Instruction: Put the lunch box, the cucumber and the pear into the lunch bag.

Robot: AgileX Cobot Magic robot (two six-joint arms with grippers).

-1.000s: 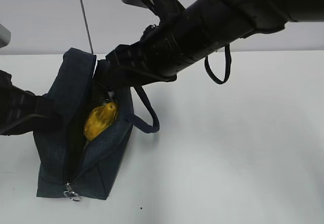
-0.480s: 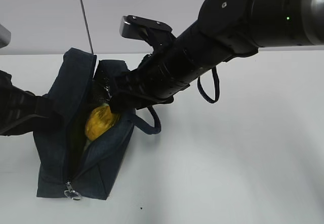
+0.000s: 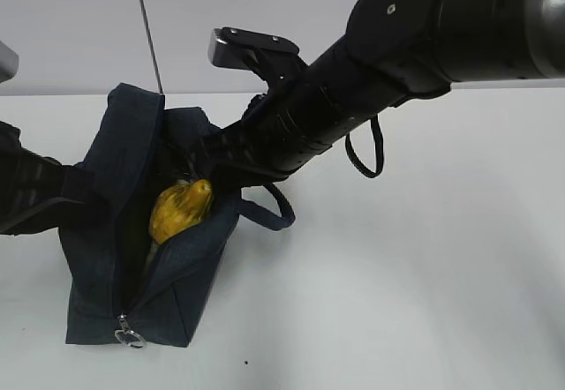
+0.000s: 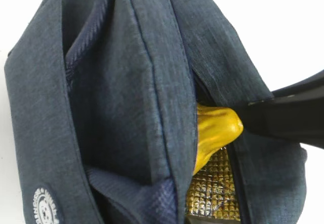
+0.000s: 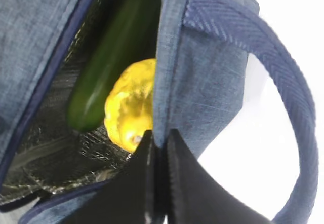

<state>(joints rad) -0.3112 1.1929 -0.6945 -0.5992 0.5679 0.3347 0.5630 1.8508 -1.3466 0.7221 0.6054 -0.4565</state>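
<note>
The dark navy lunch bag stands open on the white table. Inside it lies the yellow pear, and the dark green cucumber rests beside it against the silver lining. My right gripper is shut on the top edge of the bag's right wall, with the fabric pinched between its black fingers. My left arm presses against the bag's left wall; its fingers are hidden by fabric. The lunch box is out of view.
A strap handle loops off the bag's right side, and another loop hangs under the right arm. The zipper's ring pull lies at the bag's near end. White table stretches to the right.
The right gripper was open at the bag's mouth and has now shut on the right wall's edge. The strap handle has shifted slightly right, and the pear shows more.
</note>
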